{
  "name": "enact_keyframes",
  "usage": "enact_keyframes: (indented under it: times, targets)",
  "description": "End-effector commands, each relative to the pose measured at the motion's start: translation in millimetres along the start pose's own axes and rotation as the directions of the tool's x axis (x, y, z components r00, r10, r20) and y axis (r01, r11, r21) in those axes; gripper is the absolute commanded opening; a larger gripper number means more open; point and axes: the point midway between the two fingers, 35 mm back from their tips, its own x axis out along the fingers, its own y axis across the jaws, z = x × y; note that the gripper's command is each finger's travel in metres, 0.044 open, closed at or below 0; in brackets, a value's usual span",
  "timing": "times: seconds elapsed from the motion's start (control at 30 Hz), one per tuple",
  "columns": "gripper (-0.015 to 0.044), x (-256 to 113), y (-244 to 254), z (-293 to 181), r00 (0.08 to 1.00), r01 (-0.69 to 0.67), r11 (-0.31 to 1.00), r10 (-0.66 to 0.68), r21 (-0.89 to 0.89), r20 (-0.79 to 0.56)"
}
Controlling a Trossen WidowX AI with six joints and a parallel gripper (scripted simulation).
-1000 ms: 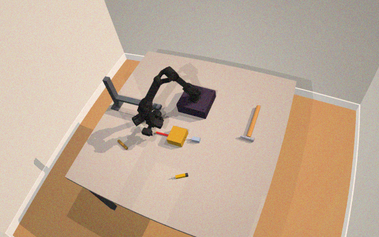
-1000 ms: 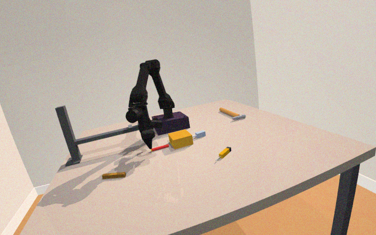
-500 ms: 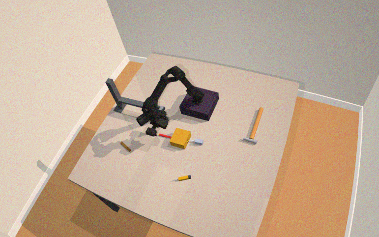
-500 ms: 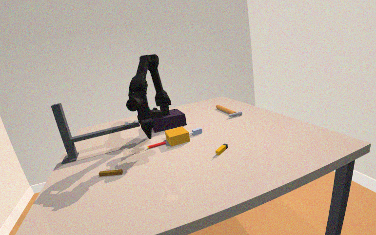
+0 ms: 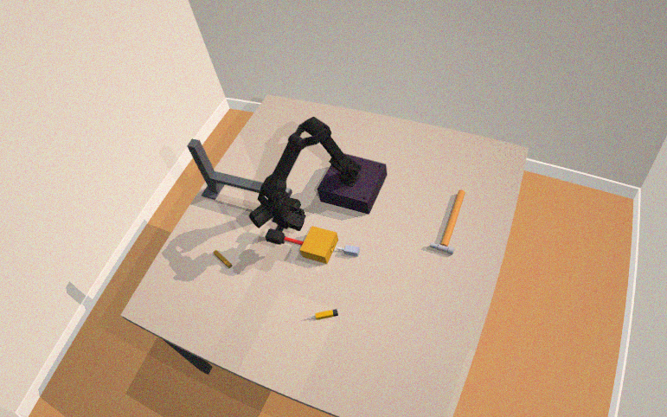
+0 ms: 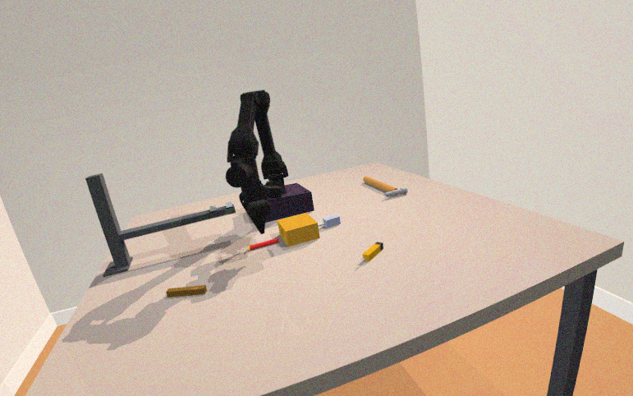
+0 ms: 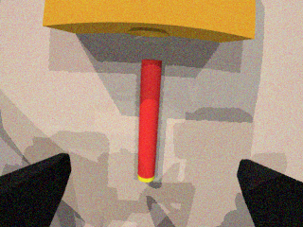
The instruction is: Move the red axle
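The red axle (image 5: 293,240) (image 6: 263,243) (image 7: 148,137) lies low beside the yellow beam (image 5: 319,243) (image 6: 299,228) (image 7: 151,11). In the wrist view its far end shows apart from the hole in the beam's face, and its yellow-tipped end points toward my gripper (image 5: 278,231) (image 6: 261,223) (image 7: 154,159). The gripper is open and empty, its fingers wide on either side of the axle's near end. The dark bracket (image 5: 201,163) (image 6: 104,221) has an upright post and a horizontal bar, with small pale V-blocks (image 6: 229,204) near the bar's end. In the top view the arm mostly hides them.
A light-blue block (image 5: 351,250) (image 6: 331,221) with a thin rod lies past the beam. A brown bar (image 5: 222,259) (image 6: 186,291), a yellow knife (image 5: 325,314) (image 6: 373,250) and a hammer (image 5: 452,217) (image 6: 380,184) lie around. The arm stands on a dark purple base (image 5: 346,199) (image 6: 299,199).
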Motion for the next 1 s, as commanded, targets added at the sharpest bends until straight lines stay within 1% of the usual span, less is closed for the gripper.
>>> enact_keyframes:
  times: [0.0, 0.97]
  targets:
    - [0.044, 9.1, 2.2, 1.8, 1.0, -0.01, 1.0, 0.01, 0.004, 0.008]
    - [0.044, 56.2, 4.0, 2.8, 1.0, -0.011, 1.0, 0.011, 0.004, 0.008]
